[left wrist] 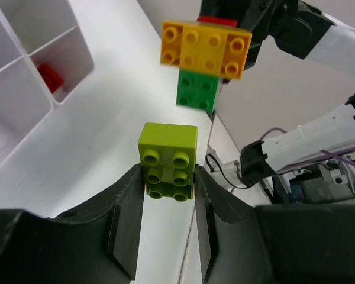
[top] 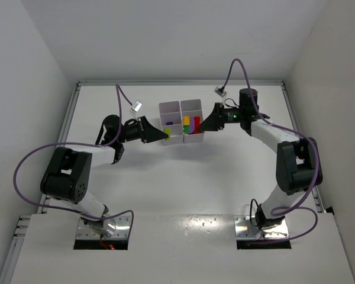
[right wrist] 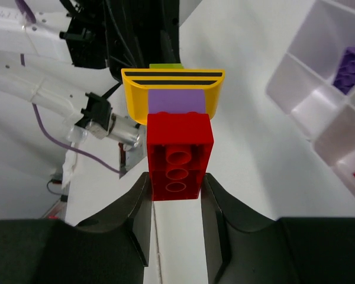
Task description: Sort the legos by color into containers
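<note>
Holding one brick in each set of fingers, arms facing each other across the near end of the containers (top: 169, 110), one on either side, above the tabletop (top: 165, 183).

Left fingers (left wrist: 130, 198): closed to a narrow gap and pinching the two sides of a lime brick (left wrist: 167, 158), studs toward my wrist camera. They touch nothing else. There is a clear gap between the lime brick and the stack opposite, so I judge it free.

Right fingers (right wrist: 141, 204): clamped tight on the long sides of a red brick (right wrist: 178, 155). It is the near end of a stack, with a purple brick (right wrist: 177, 102) beyond it and then a wide yellow brick (right wrist: 173, 80). From the left wrist view a green brick (left wrist: 195, 89) also hangs on the yellow one.

Why so: a mixed stack fits no single compartment. I judge I am gripping it by one end so the far end is offered to my other fingers for pulling pieces off. The lime brick looks ready for a compartment.

Containers: a loose red brick (left wrist: 49, 77) lies in one compartment, a loose purple brick (right wrist: 348, 66) in another.
</note>
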Controlling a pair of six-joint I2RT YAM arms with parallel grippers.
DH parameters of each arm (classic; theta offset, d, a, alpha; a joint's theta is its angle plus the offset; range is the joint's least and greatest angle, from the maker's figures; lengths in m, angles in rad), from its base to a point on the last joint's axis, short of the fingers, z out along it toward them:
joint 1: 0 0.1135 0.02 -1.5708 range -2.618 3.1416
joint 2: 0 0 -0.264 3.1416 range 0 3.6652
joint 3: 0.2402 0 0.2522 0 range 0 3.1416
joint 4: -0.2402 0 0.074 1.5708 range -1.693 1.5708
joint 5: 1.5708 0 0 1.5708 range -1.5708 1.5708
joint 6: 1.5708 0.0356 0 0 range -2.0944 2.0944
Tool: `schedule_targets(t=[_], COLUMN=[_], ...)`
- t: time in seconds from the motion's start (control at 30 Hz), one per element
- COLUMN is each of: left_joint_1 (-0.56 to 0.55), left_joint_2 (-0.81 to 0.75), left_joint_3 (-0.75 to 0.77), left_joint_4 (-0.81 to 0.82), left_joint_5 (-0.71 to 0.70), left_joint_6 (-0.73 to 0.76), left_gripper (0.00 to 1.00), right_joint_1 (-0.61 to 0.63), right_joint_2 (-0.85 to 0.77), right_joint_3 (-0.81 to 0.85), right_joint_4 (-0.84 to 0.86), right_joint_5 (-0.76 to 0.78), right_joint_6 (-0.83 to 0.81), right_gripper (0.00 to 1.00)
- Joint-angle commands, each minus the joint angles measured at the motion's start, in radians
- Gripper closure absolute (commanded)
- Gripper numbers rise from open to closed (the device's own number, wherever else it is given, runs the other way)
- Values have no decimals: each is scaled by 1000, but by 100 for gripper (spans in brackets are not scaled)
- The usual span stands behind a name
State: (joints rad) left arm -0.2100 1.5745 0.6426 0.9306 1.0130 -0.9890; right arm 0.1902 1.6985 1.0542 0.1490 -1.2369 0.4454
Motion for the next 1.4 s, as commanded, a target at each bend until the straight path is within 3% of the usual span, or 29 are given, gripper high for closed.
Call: schedule_targets(t=[0.0,0.23,0.47,0.6,0.7,0.97,1.23,1.37], left_joint_1=[27,37,37,-15,-28,-28,-19,-19], left_joint_2=[-37,-47,-100,-177,-200,-176,85,165], left_joint_3=[-6,3,118,169,189,308,625,719], left_joint_4=[25,-45,-477,-661,-725,-841,-1041,-1078], left_joint_5=[-10,-21,-183,-332,-398,-384,-283,-235], left_joint_6=[36,81,356,536,587,786,1062,1115], left_gripper=[95,96,98,98,98,98,98,98], right_joint_1=[-54,-81,-90,-100,-112,-166,-189,-201], right_joint_2=[-66,-76,-120,-140,-166,-215,-210,-221], right_joint_3=[-5,-14,-14,-23,-34,-3,59,59], right_joint_4=[60,-21,-133,-167,-181,-242,-336,-405], right_joint_5=[-19,2,79,137,197,332,480,528], right_joint_6=[1,-69,-203,-246,-278,-355,-459,-513], right_gripper=[100,100,100,100,100,100,100,100])
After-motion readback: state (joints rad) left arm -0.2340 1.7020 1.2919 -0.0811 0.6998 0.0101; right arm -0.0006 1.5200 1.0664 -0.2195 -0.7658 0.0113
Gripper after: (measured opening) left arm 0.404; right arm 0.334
